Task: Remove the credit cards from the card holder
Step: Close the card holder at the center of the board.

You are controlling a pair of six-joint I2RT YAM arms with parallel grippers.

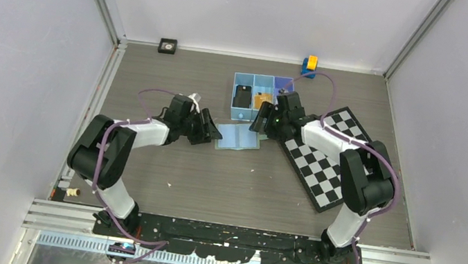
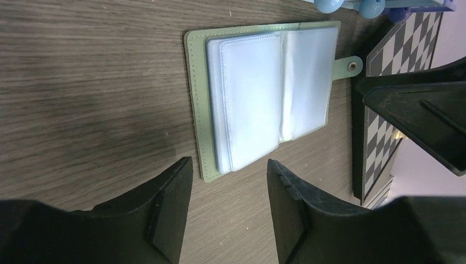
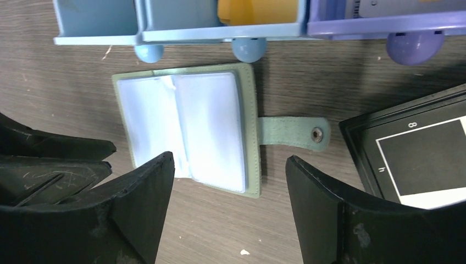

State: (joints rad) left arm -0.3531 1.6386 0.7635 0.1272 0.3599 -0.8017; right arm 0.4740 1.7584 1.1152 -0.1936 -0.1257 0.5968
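The card holder [image 3: 187, 132] lies open on the bench [image 2: 82, 82], just beside the blue tray [image 3: 93, 39]. Its clear sleeves look empty. A black card [image 1: 242, 96] and a gold-orange card [image 3: 258, 10] lie in the tray. The left gripper [image 2: 228, 170] and the right gripper [image 3: 229, 165] are open and hold nothing. The removal seems almost done; the next move calls only for checking the sleeves.

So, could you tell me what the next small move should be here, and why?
Probably move the left end effector and right end effector in to the card holder and close the left one on its edge: its sleeves look empty, a black card and a gold-orange card lie in the blue tray, and both are open, holding nothing.
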